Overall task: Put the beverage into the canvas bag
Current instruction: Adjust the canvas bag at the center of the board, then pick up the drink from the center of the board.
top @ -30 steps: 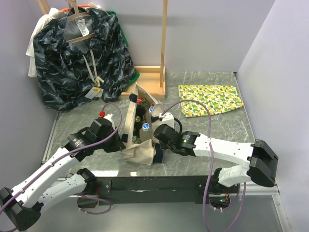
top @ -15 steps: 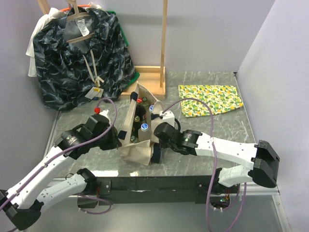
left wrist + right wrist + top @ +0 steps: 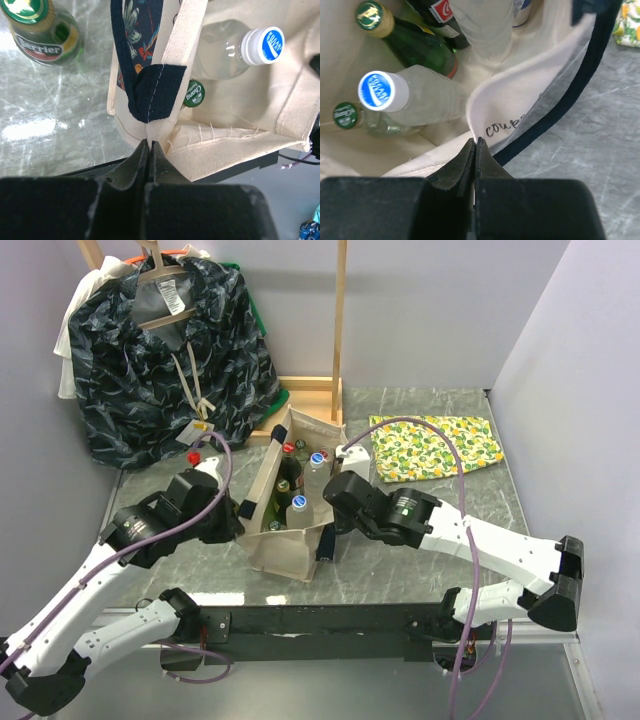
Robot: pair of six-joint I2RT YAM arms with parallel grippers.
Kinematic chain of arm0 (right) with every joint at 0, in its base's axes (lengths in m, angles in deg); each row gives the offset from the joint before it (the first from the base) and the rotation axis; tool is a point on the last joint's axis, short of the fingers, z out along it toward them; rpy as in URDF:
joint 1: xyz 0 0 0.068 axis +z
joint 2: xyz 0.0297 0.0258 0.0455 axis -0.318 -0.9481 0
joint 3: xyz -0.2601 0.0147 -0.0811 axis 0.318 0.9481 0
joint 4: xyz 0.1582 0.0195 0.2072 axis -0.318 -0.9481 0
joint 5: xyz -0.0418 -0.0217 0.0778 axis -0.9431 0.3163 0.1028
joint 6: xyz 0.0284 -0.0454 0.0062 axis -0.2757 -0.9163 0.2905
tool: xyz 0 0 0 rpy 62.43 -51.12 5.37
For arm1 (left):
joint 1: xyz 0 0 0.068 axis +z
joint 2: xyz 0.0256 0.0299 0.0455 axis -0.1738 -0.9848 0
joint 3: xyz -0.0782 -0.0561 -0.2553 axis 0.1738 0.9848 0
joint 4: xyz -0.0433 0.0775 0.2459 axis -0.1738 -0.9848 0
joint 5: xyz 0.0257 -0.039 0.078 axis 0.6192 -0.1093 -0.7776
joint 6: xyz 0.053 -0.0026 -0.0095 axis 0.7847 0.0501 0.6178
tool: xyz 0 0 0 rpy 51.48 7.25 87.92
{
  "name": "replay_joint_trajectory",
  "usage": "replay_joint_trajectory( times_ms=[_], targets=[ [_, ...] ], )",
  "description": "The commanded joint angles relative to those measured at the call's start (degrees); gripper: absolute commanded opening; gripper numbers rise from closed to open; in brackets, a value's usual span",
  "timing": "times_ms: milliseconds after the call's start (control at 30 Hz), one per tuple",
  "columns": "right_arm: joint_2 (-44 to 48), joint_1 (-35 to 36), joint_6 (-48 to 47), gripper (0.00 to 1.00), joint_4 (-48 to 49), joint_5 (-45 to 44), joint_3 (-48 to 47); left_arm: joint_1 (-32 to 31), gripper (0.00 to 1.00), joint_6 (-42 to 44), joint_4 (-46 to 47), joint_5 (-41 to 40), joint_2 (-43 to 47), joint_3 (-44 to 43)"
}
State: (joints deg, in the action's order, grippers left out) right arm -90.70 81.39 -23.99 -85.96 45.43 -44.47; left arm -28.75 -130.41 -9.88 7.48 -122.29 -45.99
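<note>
The beige canvas bag (image 3: 285,548) stands in the middle of the table with its mouth held wide. Several bottles stand in it, among them a clear water bottle with a blue cap (image 3: 298,502) (image 3: 265,45) (image 3: 379,91), a green-capped bottle (image 3: 194,94) and a green bottle with a gold cap (image 3: 372,17). My left gripper (image 3: 243,512) (image 3: 150,143) is shut on the bag's left rim just below the dark strap (image 3: 155,90). My right gripper (image 3: 328,528) (image 3: 476,142) is shut on the right rim. A green Perrier bottle (image 3: 42,30) stands on the table outside the bag's left wall.
A dark blue patterned garment (image 3: 165,350) hangs on a wooden rack (image 3: 338,340) at the back left. A lemon-patterned cloth (image 3: 435,445) lies at the back right. Walls close in the table on the left, back and right.
Both arms have moved away from the near edge, still gripping the bag's rims. The bag has been pulled taller and its mouth spread wider, showing more bottles.
</note>
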Motion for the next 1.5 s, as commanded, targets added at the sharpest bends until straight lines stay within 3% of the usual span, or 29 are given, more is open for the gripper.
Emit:
replay_joint_trajectory(
  times_ms=[0,267,400,600,933,1267,1467],
  targets=[
    [1.9,-0.3,-3.3,0.00,-9.8,-3.5,-5.4,0.5,0.06,2.7,-3.1,-6.0,0.2,-4.1],
    [0.9,-0.3,-5.1,0.00,-10.5,-3.0,-10.8,0.5,0.13,3.5,-0.5,-7.1,-0.1,-8.5],
    [0.9,-0.3,-5.7,0.00,-10.1,-2.8,-11.5,0.5,0.44,4.0,0.1,-7.4,0.1,-10.6],
    [0.2,-0.3,-6.3,0.00,-9.8,-2.5,-11.7,0.5,0.66,3.5,0.5,-12.8,0.6,-12.1],
    [-0.7,-0.3,-6.9,0.00,-9.8,-2.6,-13.2,0.6,0.71,-1.0,-5.9,-23.8,-9.6,-15.8],
    [-0.9,-0.2,-6.9,0.00,-9.3,-2.1,-13.1,1.7,0.70,-2.8,-3.7,-23.1,-12.4,-11.5],
    [-1.1,-0.2,-7.1,0.00,-9.3,-2.2,-13.2,5.4,0.68,-2.2,-2.1,-20.2,-12.1,-8.6]
  ],
)
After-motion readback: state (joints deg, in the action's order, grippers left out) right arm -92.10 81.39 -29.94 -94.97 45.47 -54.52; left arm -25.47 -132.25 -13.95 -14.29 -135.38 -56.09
